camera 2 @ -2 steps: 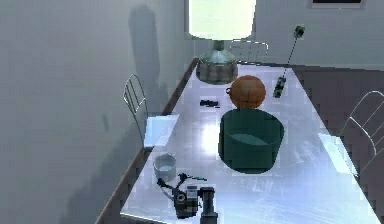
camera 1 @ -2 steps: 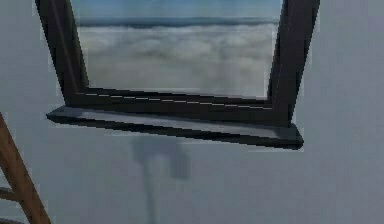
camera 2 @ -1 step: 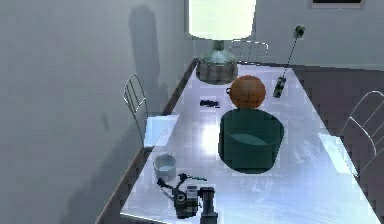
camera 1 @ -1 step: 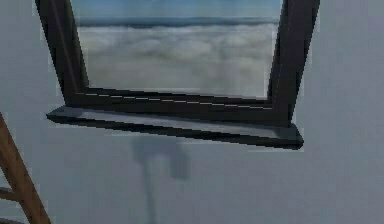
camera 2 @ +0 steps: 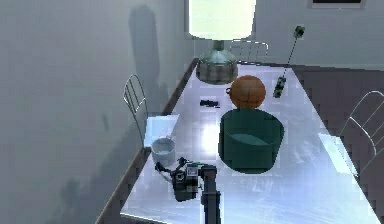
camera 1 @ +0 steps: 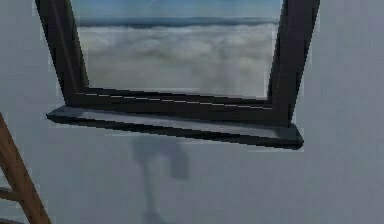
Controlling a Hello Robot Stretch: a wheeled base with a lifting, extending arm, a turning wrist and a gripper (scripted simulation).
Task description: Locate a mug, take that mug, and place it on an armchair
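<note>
Grey and small, the cup (camera 2: 163, 150) that I take for the mug stands on the long glossy table (camera 2: 300, 185), close to the edge at the arm side view's left. The gripper (camera 2: 172, 170) sits just beside it, at the end of the dark arm (camera 2: 210, 198). I cannot tell whether the fingers touch the cup, how they are set, or whether the gripper holds anything.

Just beyond the cup lies a white sheet of paper (camera 2: 160, 128), and a big dark green pot (camera 2: 251, 138) stands nearby toward the middle of the table. Farther up are an orange-brown round thing (camera 2: 246, 92) and a lamp (camera 2: 220, 40).

The risk, as I see it, is that near edge. A grasp that lands off-centre could nudge the cup over the side or tip it. A careless swing could also knock the green pot.

I cannot make out any handle on the cup, so which way it faces is a guess. The lamp's shade is cut off at the top. The chairs around the table, like the one at the arm side view's left (camera 2: 134, 95), are thin wire ones, no armchairs. Ahead there is a dark-framed window (camera 1: 180, 100) in a grey wall, with a wooden frame (camera 1: 15, 175) cut off at the forward view's left.
</note>
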